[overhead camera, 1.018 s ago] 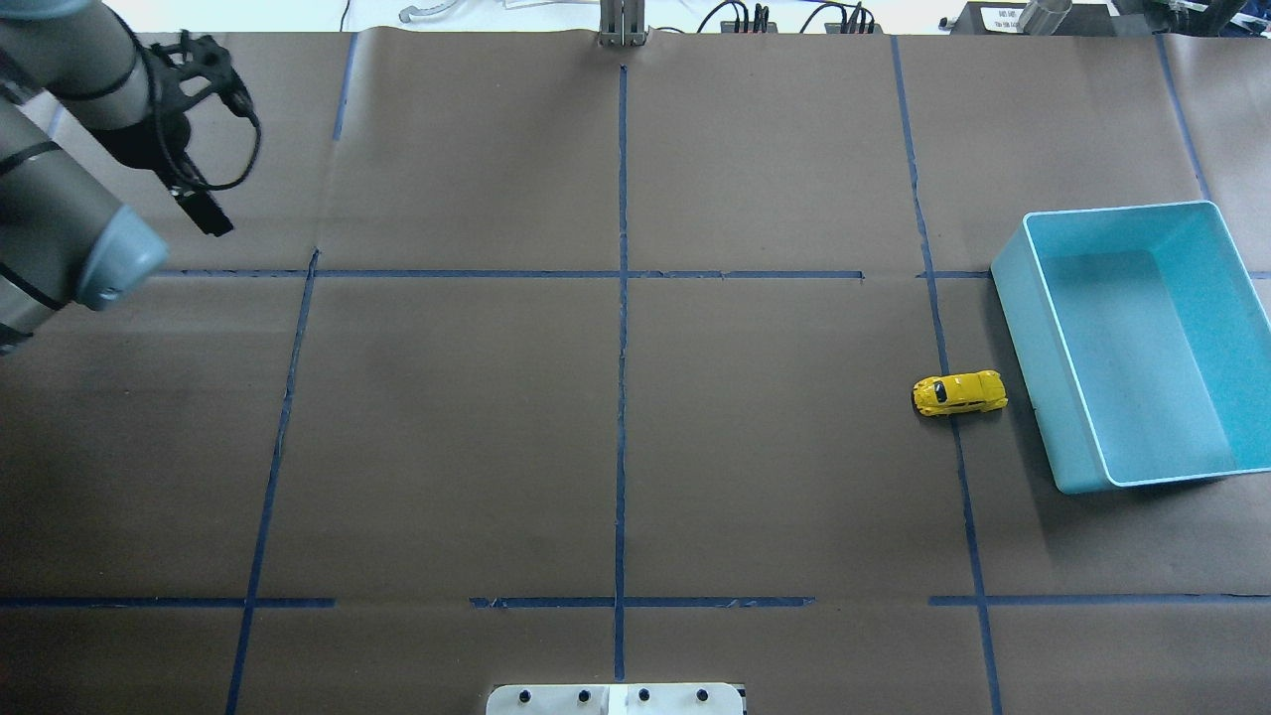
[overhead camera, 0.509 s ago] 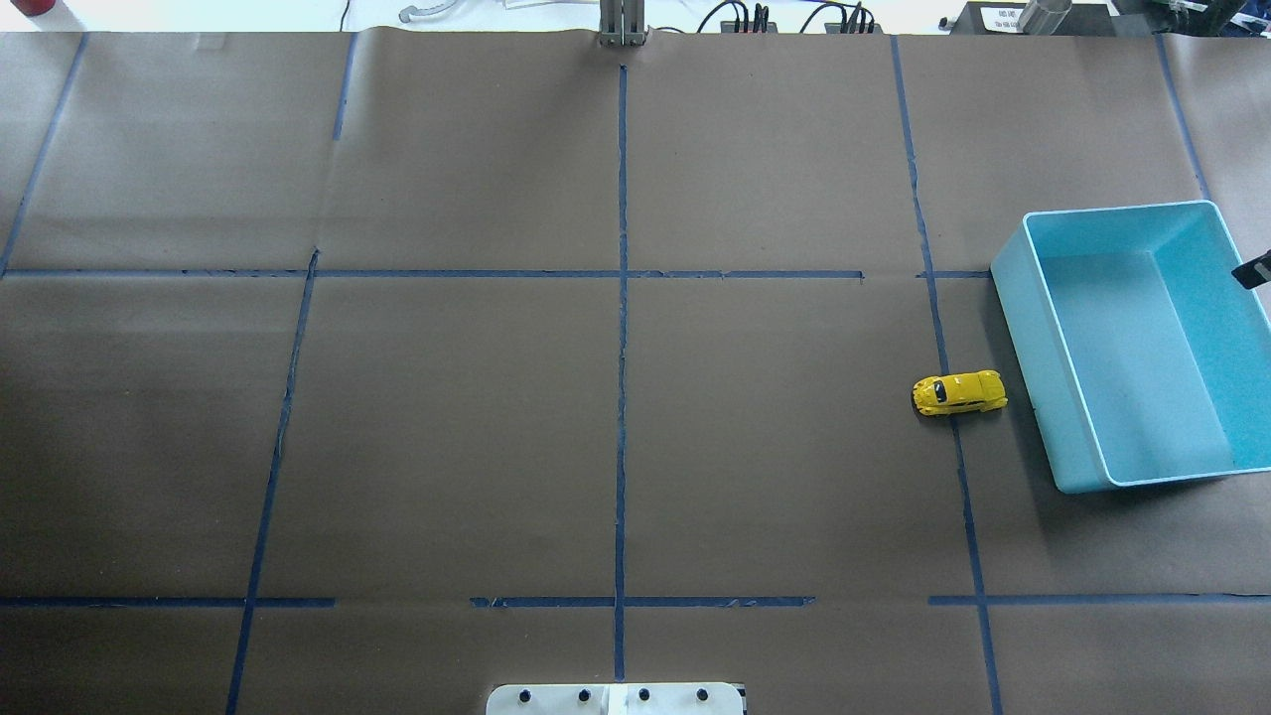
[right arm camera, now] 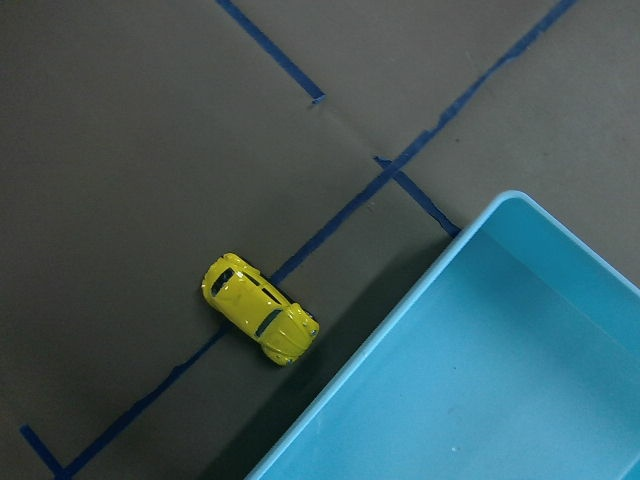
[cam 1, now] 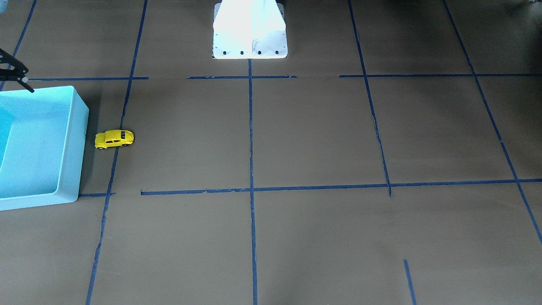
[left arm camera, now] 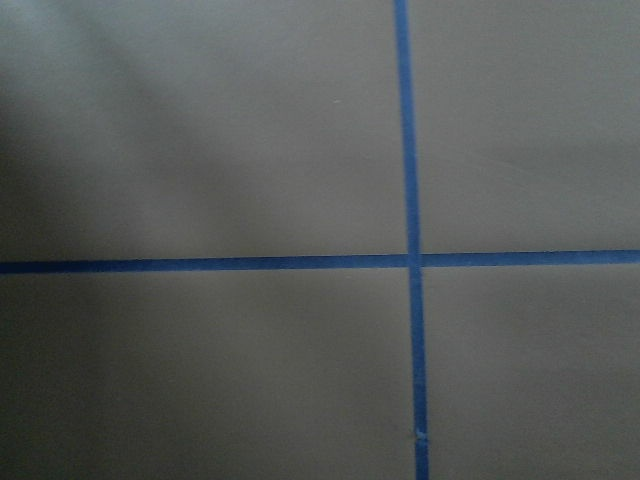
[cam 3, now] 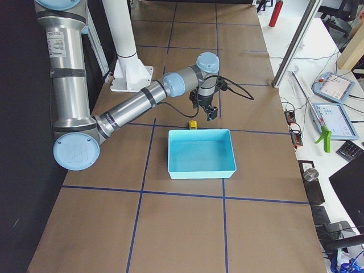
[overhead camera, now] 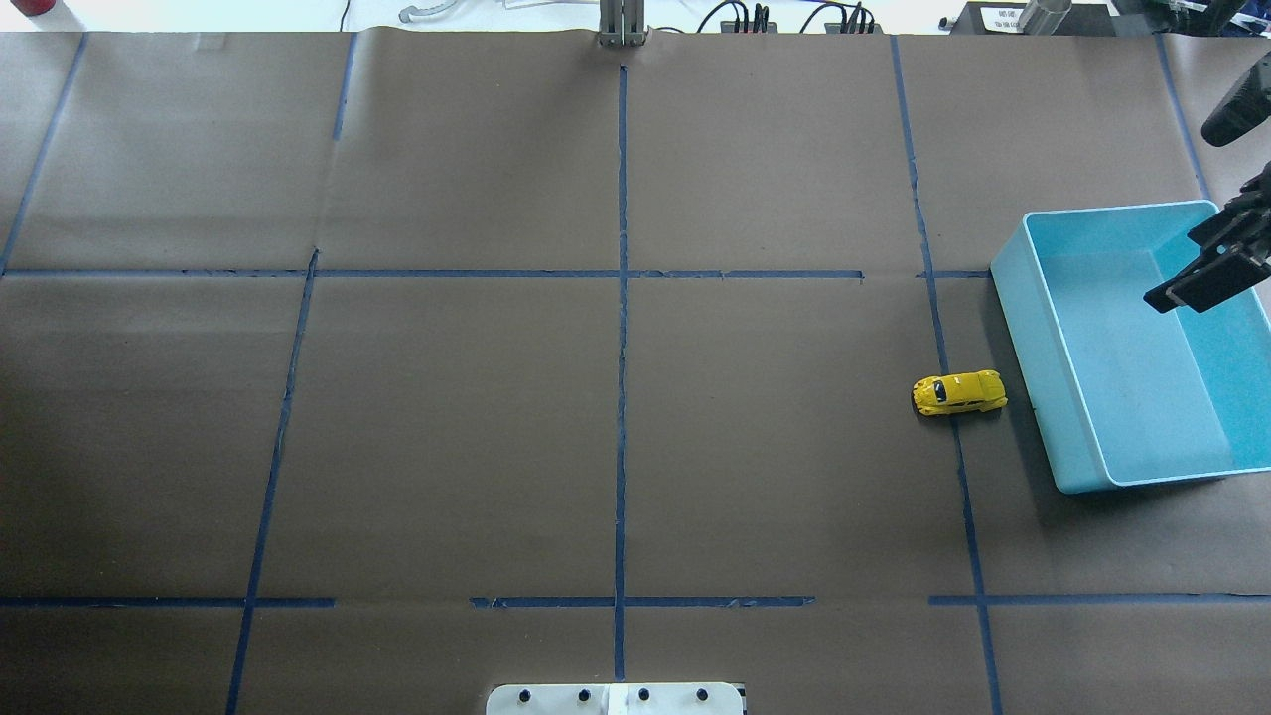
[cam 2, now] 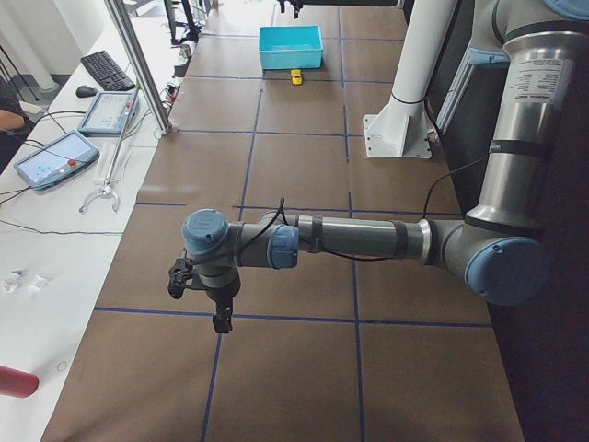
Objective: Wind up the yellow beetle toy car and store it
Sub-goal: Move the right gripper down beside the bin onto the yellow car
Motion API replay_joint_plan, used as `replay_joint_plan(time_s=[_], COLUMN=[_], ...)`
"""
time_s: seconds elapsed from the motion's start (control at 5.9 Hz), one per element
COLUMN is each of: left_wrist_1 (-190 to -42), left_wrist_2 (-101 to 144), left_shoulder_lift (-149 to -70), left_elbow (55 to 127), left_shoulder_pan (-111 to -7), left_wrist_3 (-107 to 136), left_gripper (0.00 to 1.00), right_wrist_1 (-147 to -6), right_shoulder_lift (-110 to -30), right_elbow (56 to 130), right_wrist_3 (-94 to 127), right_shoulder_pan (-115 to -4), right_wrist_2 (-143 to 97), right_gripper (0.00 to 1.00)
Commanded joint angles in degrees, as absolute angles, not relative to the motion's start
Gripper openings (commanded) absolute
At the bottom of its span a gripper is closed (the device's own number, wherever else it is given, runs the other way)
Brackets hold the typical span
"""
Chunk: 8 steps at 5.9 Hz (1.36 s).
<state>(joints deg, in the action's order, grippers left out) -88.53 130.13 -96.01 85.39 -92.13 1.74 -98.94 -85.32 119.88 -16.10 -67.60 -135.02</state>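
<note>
Brown table: right arm's jaws (overhead camera: 1197, 283), open and empty, hover over blue bin (overhead camera: 1053, 338).

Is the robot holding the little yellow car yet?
No. The car sits on the table beside the bin, and the right gripper hangs above the bin, holding nothing.

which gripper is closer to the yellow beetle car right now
The right. The right gripper hangs over the blue bin, just beyond the yellow beetle toy car. The left gripper is far off, near the table's opposite end.
</note>
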Motion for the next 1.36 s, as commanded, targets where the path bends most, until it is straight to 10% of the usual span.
replay_joint_plan(time_s=[0.0, 0.68, 1.19], left_wrist_1=[-88.7, -88.7, -93.8], left_wrist_2=[130.2, 130.2, 130.2], left_shoulder_lift=[-95.7, -95.9, -95.8], left_elbow=[85.0, 85.0, 83.1], left_shoulder_pan=[-93.3, -93.3, -93.2], left_wrist_3=[2.3, 2.2, 2.3], left_gripper=[1.00, 1.00, 1.00], right_wrist_1=[-99.0, -97.2, -73.1], right_shoulder_lift=[-84.1, -83.7, -85.4], right_elbow=[120.4, 121.1, 106.0], right_wrist_3=[-28.4, -34.1, -33.8], right_shoulder_pan=[-64.2, -50.2, -48.6], right_wrist_2=[-133.3, -121.7, -120.8], right_gripper=[1.00, 1.00, 1.00])
